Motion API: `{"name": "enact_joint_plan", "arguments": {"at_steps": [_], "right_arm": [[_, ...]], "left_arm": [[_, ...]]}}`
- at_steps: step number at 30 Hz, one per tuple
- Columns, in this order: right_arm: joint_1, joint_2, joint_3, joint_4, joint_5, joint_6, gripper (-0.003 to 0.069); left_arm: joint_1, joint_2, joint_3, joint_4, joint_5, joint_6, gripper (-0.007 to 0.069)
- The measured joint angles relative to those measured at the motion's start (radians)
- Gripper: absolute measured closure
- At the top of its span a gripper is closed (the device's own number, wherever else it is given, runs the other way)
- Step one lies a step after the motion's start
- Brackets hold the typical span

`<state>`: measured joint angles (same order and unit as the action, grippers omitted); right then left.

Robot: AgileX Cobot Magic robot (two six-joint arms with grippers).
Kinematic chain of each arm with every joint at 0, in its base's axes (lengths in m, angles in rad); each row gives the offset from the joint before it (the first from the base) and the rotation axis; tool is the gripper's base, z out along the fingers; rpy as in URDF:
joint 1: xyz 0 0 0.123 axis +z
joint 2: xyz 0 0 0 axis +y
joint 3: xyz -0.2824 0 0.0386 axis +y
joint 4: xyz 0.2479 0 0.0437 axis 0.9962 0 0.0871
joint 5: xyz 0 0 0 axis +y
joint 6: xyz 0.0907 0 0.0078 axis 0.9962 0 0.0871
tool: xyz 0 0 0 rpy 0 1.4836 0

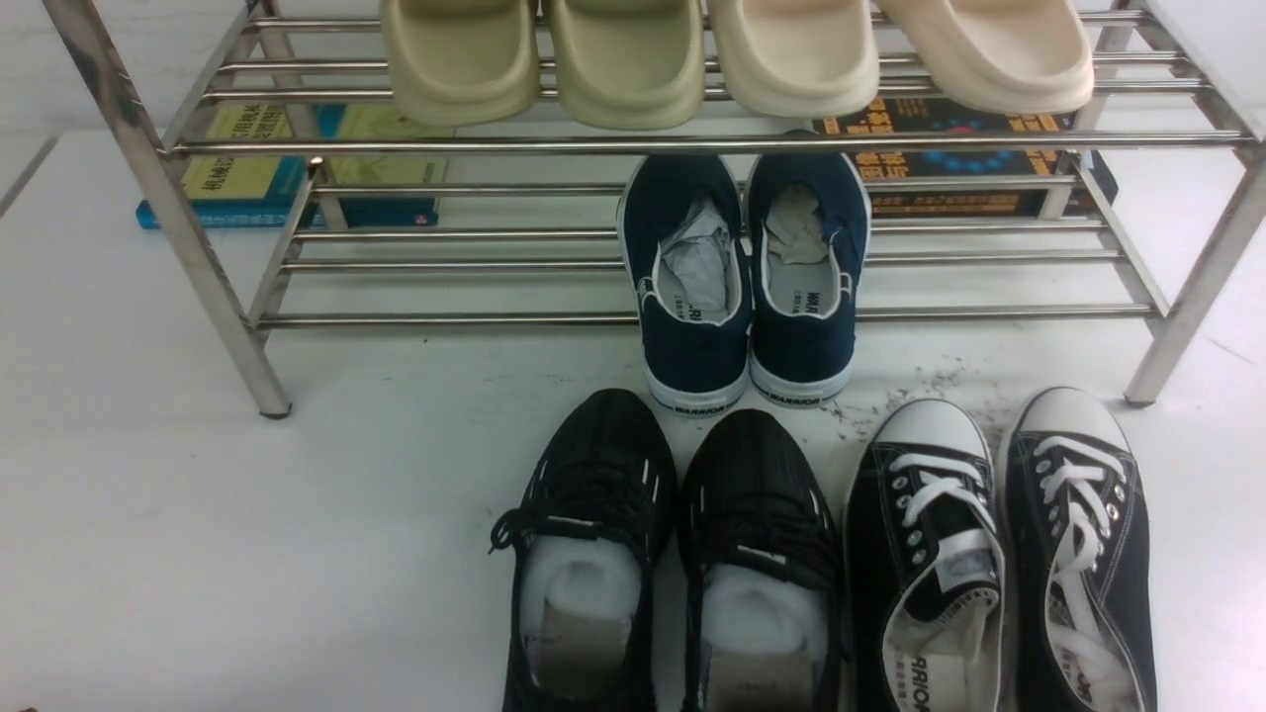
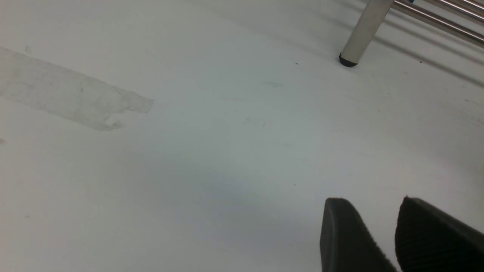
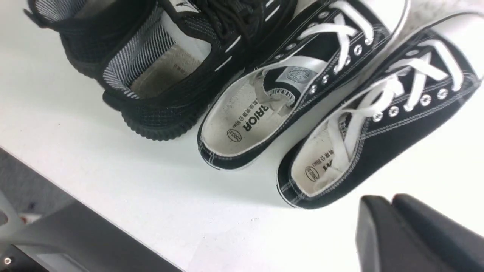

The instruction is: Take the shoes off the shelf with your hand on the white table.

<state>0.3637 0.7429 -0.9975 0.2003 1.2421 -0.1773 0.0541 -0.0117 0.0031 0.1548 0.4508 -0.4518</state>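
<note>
**Canvas pair down, grippers clear**

White table (image 1: 198, 554) fills the scene. Right gripper (image 3: 389, 211) hovers clenched and empty near the shoes (image 1: 999, 554) (off the shelf (image 1: 692, 143), beside black mesh sneakers (image 1: 673, 564)). Left gripper (image 2: 382, 226) hangs parted, empty. Judged: placement done; next comes retreat, or reaching the navy slip-ons (image 1: 747, 287).
</note>
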Motion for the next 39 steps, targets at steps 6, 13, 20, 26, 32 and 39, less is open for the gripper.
{"name": "enact_joint_plan", "arguments": {"at_steps": [6,13,20,26,32,39], "right_arm": [[0.000,-0.308,0.288,0.001,-0.380,0.000,0.0673],[0.000,-0.446,0.609,0.001,-0.860,0.000,0.0672],[0.000,-0.453,0.710,0.027,-1.009,0.000,0.0671],[0.000,-0.453,0.712,0.032,-1.005,0.000,0.0668],[0.000,-0.453,0.712,0.032,-1.001,0.000,0.0663],[0.000,-0.453,0.712,0.032,-0.998,0.000,0.0657]], "left_arm": [[0.000,0.000,0.000,0.000,0.000,0.000,0.0385],[0.000,0.000,0.000,0.000,0.000,0.000,0.0385],[0.000,0.000,0.000,0.000,0.000,0.000,0.0385],[0.000,0.000,0.000,0.000,0.000,0.000,0.0385],[0.000,0.000,0.000,0.000,0.000,0.000,0.0385],[0.000,0.000,0.000,0.000,0.000,0.000,0.0385]]}}
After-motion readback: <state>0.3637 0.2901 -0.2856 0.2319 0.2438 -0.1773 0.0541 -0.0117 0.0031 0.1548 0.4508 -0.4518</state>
